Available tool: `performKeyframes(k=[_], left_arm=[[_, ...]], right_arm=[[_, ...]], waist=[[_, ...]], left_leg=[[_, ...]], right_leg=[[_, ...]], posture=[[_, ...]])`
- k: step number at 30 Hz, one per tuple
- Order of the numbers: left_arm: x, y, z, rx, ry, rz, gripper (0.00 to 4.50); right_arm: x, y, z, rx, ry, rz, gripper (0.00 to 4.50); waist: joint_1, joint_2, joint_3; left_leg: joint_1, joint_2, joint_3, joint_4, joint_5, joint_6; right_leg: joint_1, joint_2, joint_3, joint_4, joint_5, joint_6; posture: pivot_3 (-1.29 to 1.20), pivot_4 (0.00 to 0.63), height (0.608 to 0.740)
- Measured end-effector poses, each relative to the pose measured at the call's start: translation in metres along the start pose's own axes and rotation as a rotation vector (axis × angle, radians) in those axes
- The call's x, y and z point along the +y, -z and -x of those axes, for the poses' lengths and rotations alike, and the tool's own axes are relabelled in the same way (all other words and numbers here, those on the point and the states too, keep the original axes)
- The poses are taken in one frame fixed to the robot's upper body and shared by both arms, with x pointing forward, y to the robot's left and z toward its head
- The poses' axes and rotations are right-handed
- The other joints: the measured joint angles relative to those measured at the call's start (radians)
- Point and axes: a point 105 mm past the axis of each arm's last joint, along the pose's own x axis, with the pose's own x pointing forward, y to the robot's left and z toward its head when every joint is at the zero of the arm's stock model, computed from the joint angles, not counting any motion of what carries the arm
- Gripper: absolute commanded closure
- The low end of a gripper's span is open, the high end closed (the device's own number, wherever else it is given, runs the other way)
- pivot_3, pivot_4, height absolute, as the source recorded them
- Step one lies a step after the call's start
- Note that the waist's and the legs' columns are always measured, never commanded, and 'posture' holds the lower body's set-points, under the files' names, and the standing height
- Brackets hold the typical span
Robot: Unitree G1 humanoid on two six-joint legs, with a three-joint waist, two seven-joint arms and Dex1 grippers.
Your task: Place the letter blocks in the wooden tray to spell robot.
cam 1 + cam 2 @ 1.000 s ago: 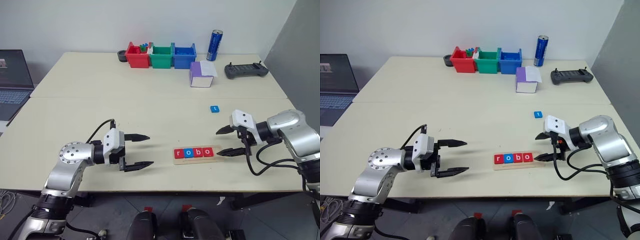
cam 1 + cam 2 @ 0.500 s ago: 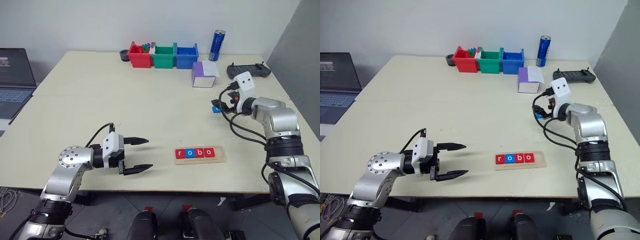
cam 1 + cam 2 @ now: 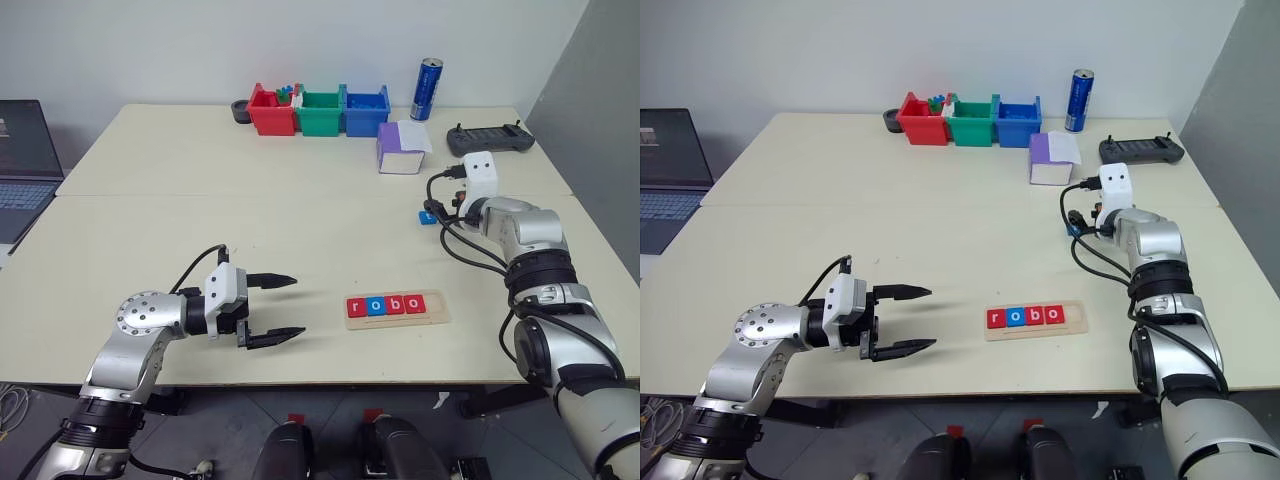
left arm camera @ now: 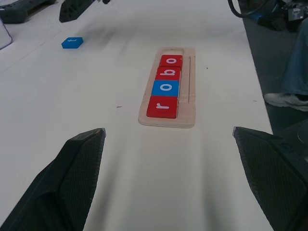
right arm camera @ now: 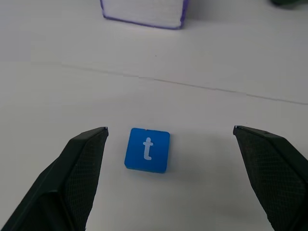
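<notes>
Your right gripper point(image 5: 168, 144) partly hides the blue t block point(image 5: 147, 149) from the head camera; since earlier it swung from the wooden tray point(image 3: 397, 309) to it, fingers wide, empty. Left fingers point(image 3: 268, 280) likewise.

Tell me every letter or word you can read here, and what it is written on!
"r" on a red block in the wooden tray.
"o" on the blue block beside it.
"b" on the next red block.
"o" on the last red block.
"t" on the loose blue block.
Blue can: print too small.

A pale cream table point(image 3: 250, 215) of two joined tops stands against a plain white wall point(image 3: 200, 45), with grey floor point(image 3: 330, 410) below its front edge.
</notes>
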Motion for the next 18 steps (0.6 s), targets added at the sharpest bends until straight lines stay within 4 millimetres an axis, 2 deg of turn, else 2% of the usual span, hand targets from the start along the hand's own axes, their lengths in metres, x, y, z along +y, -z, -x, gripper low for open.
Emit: performKeyframes(k=[11,18], left_arm=[[-0.002,0.001,0.001,0.003,-0.004,0.004,0.0],[-0.006,0.002,0.004,0.015,-0.018,0.006,0.0]], right_arm=[[0.01,0.001,-0.02,-0.031,0.055,-0.043,0.06],[0.028,0.017,-0.027,0.005,0.015,-0.042,0.06]], waist=[[-0.011,0.0,0.0],[-0.01,0.0,0.0]], left_leg=[[0.0,0.0,0.0,-0.001,0.0,0.0],[0.0,0.0,0.0,-0.001,0.0,0.0]], right_leg=[[0.0,0.0,0.0,0.0,0.0,0.0],[0.0,0.0,0.0,0.0,0.0,0.0]], posture=[[0.0,0.15,0.74],[0.0,0.15,0.74]])
